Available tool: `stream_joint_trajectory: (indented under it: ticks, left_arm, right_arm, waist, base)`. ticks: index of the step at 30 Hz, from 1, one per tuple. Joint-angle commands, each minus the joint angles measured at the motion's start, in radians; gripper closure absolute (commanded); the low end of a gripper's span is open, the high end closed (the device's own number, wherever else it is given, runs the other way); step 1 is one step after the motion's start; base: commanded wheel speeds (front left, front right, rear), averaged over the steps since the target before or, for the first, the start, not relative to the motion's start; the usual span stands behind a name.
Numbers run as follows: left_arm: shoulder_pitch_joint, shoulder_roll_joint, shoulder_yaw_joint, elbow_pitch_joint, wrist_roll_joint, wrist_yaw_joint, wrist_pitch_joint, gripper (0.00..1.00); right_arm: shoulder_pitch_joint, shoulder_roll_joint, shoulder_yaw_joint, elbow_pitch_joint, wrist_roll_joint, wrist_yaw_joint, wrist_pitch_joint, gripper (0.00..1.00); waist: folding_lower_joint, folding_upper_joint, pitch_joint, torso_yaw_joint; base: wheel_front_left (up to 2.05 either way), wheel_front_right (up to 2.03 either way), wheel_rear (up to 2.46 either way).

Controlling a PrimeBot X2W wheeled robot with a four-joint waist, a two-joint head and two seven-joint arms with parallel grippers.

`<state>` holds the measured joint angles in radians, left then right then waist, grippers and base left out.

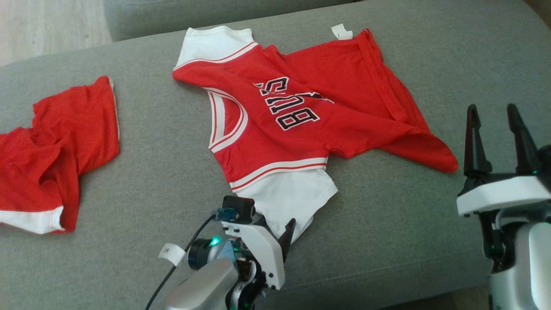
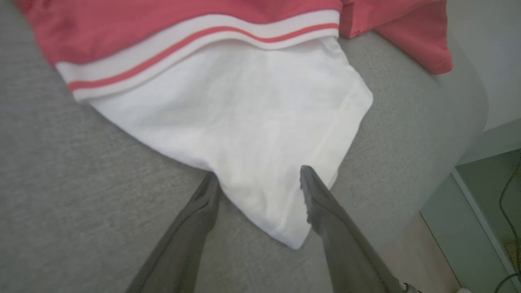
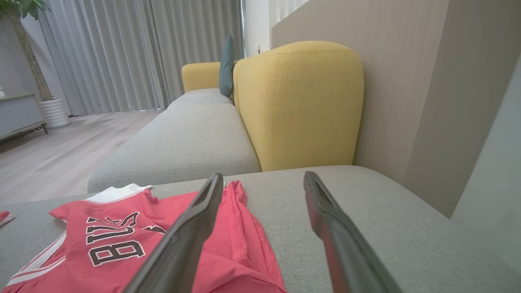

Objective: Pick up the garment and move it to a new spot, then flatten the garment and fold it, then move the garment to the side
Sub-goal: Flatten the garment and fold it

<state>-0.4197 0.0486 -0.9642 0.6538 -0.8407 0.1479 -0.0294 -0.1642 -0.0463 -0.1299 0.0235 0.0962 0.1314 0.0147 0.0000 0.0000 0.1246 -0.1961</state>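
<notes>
The garment (image 1: 292, 116) is a red jersey with black-and-white lettering and white sleeves, lying rumpled across the grey sofa seat (image 1: 387, 224). Its near white sleeve (image 1: 297, 198) points toward me. My left gripper (image 1: 282, 234) is open at that sleeve's tip. In the left wrist view the two dark fingers of the left gripper (image 2: 258, 175) straddle the white sleeve (image 2: 244, 122), with the corner of cloth between them. My right gripper (image 1: 491, 110) stands open to the right of the jersey's red hem, holding nothing. The right wrist view looks past the right gripper (image 3: 263, 176) at the jersey (image 3: 122, 240).
A pair of red shorts (image 1: 56, 150) with a white band lies crumpled at the left of the seat. The seat's front edge and the floor (image 2: 407, 248) are close by the left gripper. A yellow backrest (image 3: 301, 101) rises at the far right, with another grey seat (image 3: 183, 142) beyond.
</notes>
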Motion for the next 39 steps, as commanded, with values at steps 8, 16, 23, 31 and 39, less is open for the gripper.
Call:
stream_joint_trajectory:
  ticks: [8, 16, 23, 31, 39]
  left_arm:
    - [-0.051, 0.002, -0.043, 0.0, -0.079, -0.034, -0.008, 1.0]
    - [-0.074, 0.002, -0.017, -0.004, -0.129, -0.012, -0.161, 1.0]
    - [-0.084, 0.004, 0.073, -0.011, -0.11, 0.021, -0.229, 1.0]
    - [-0.009, 0.035, 0.282, -0.162, 0.041, 0.059, -0.232, 1.0]
    - [0.078, 0.033, 0.34, -0.211, 0.126, 0.037, -0.232, 1.0]
  right_arm:
    - [-0.06, -0.004, 0.017, -0.033, 0.006, -0.001, -0.013, 0.0]
    - [-0.042, -0.004, -0.011, -0.006, -0.008, -0.001, -0.015, 0.0]
    - [-0.015, -0.004, -0.026, 0.029, -0.006, -0.001, -0.012, 0.0]
    - [0.035, -0.004, -0.026, 0.072, 0.022, -0.001, -0.009, 0.0]
    - [0.08, -0.004, -0.063, 0.179, 0.051, -0.001, 0.037, 0.0]
  waist:
    - [0.0, 0.0, 0.009, -0.015]
    - [0.0, 0.0, -0.018, 0.025]
    - [0.0, 0.0, -0.056, 0.082]
    - [0.0, 0.0, -0.084, 0.123]
    - [0.0, 0.0, -0.088, 0.135]
  base:
    - [0.0, 0.0, 0.0]
    - [0.0, 0.0, 0.0]
    - [0.0, 0.0, 0.0]
    - [0.0, 0.0, 0.0]
    - [0.0, 0.0, 0.0]
